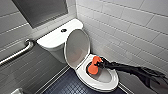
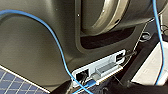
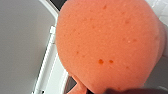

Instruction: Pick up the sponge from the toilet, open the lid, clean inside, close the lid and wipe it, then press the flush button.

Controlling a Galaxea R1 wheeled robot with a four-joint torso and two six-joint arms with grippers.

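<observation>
The white toilet [image 1: 105, 83] stands in the corner with its lid [image 1: 77, 47] raised against the tank. The dark round flush button [image 1: 63, 30] sits in the middle of the tank top. My right arm comes in from the right, and my right gripper [image 1: 98, 65] is shut on the orange-red sponge [image 1: 94, 65], holding it at the back of the bowl, just inside the rim. In the right wrist view the sponge [image 3: 107, 45] looms large beside the raised lid [image 3: 22, 45].
A metal grab bar [image 1: 18, 53] runs along the left wall. White tiled walls close in on both sides of the toilet. Dark blue floor tiles [image 1: 67, 85] lie in front. The left wrist view has a blue cable [image 2: 58, 47] across the robot's own dark body.
</observation>
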